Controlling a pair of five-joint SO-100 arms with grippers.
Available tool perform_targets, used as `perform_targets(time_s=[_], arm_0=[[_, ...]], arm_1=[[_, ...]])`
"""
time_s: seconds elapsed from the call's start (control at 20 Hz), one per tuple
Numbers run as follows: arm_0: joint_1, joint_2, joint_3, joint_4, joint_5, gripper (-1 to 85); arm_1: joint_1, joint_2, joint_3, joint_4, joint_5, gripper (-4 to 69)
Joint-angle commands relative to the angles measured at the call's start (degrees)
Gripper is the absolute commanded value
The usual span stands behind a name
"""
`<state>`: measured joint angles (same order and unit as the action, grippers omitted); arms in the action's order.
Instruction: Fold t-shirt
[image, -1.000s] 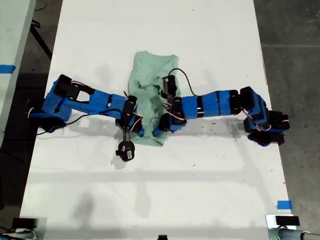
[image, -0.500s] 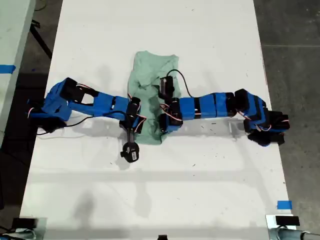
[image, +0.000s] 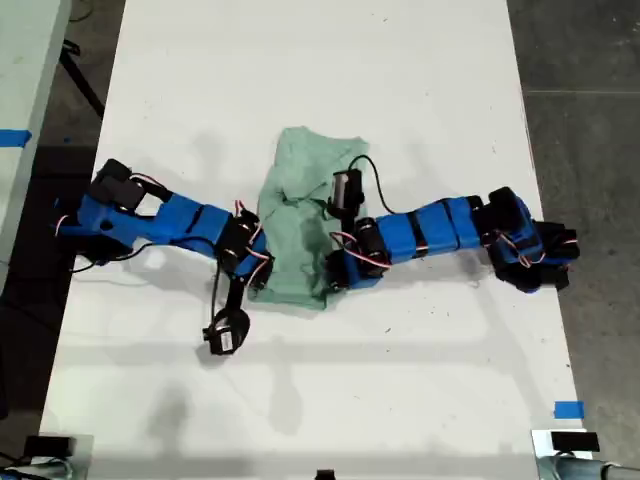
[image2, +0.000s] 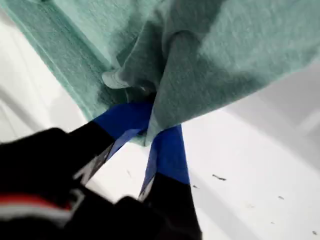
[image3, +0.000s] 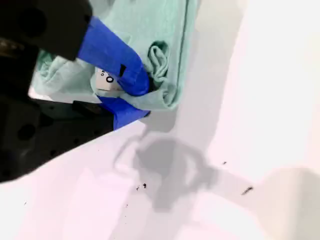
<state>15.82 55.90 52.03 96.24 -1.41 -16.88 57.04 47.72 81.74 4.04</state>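
Pinching a fold of the t-shirt (image2: 225, 50), my first end effector (image2: 150, 125) has its two blue jaws drawn together until almost no gap is left, with cloth caught between the tips. The fabric rises off the surface (image2: 260, 165) from the jaws and drapes over them, hiding the tips themselves. A small white tag shows in the folds just beside the grip.

My second end effector (image3: 135, 97) is likewise closed on the shirt, its blue jaws nipping a bunched corner where the hem turns. The cloth gathers into a small roll right at the jaw tips. Bare white surface lies past that corner, with a soft shadow on it.

In the exterior view the shirt lies rumpled and partly doubled over near the middle of the surface, longer from 12 to 6 o'clock than it is wide. One arm (image: 170, 215) reaches in from 9 o'clock and meets the shirt's edge at about 7 o'clock of the cloth. Another arm (image: 430, 225) reaches in from 3 o'clock and meets the cloth at about 5 o'clock. The wrist views do not make clear which of these arms is which. Both arms lie low and stretched out toward the cloth, and their ends stand at the shirt's 6 o'clock end, one on either side. The shirt's 12 o'clock end lies flat and untouched. Dark floor (image: 590, 120) borders the surface at 3 o'clock.
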Motion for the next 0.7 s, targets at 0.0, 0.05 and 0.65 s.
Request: perform_targets(time_s=[0.0, 0.05, 0.65], arm_0=[[4.31, 7.56, -2.11, 0.79, -2.55, -0.1], [3.69, 7.65, -2.11, 1.05, -2.46, -0.1], [-32.17, 7.12, -2.55, 2.02, 19.78, -0.1]], arm_1=[[-1.85, 8.88, 1.93, 1.67, 1.76, -0.8], [-0.62, 9.84, 3.78, 0.79, 1.14, -0.9], [28.3, 37.62, 44.21, -22.41, -9.76, -1.1]])
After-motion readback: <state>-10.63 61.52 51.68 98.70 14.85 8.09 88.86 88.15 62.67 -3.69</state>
